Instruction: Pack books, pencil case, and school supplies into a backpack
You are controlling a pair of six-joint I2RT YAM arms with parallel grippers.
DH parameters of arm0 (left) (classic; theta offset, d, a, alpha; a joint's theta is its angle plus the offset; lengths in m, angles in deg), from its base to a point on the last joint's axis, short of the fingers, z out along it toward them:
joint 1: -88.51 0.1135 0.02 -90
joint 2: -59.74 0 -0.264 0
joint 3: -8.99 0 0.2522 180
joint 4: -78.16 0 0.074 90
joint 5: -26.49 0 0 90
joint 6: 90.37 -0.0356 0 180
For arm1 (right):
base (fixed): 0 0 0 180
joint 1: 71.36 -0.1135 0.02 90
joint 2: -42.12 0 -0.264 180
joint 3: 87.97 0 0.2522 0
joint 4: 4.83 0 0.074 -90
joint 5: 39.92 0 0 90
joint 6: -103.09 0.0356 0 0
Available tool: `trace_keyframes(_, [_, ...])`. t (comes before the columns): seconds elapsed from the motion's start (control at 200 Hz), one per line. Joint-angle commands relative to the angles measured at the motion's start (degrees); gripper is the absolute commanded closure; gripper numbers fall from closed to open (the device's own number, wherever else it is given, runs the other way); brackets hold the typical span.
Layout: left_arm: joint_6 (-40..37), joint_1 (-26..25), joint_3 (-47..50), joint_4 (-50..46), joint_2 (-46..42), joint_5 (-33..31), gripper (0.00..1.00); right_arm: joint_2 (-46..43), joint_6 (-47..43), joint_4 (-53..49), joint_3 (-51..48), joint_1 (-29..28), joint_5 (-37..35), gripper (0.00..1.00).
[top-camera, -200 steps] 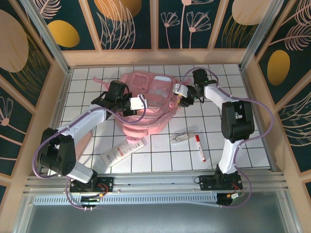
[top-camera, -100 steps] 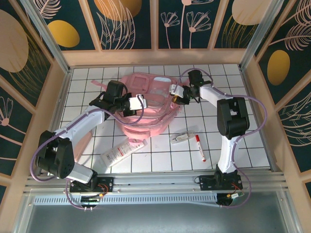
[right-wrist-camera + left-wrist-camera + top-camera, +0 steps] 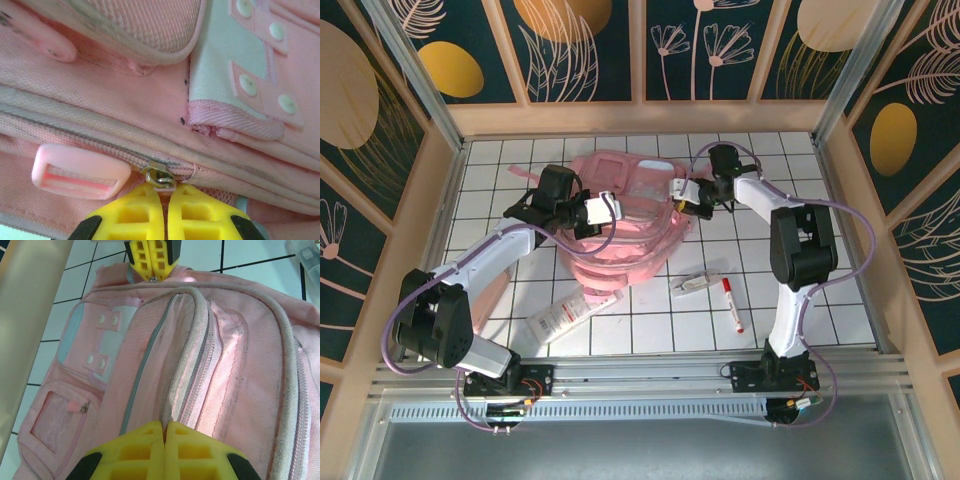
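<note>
On backpack [image 3: 640, 240] | left claw [image 3: 164, 424] pinching its fabric ridge [image 3: 186, 340] | right claw [image 3: 161, 187] pinching zipper pull [image 3: 159, 177]

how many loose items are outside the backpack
4: a white flat pack near-left of it, a flat pink item at the left, partly under the left arm, a pale clear item and a marker near-right. More may be hidden.

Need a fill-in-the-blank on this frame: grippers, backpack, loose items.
1. The right gripper is shut on a small metal ____ of the backpack.
2. The left gripper is shut on a fold of ____ backpack fabric.
3. The marker lying on the table has a ____ cap.
Missing words: zipper pull; pink; red.
</note>
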Motion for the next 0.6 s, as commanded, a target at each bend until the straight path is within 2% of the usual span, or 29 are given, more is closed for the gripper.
trace_keyframes(0.0, [0.63, 0.47, -1.25, 5.06, -0.59, 0.69, 1.0, -4.16, -2.27, -4.08, -1.69, -0.09, 2.78, 1.0])
trace_keyframes(0.225, [2.97, 0.71, -1.42, 5.28, 0.3, 0.78, 1.0, -6.54, -0.54, -8.35, -2.98, -0.1, 0.39, 1.0])
trace_keyframes(0.596, [10.94, 0.71, -1.62, 10.32, 2.28, -3.73, 1.0, -16.19, 1.66, -9.65, -10.3, -4.68, -5.14, 1.0])
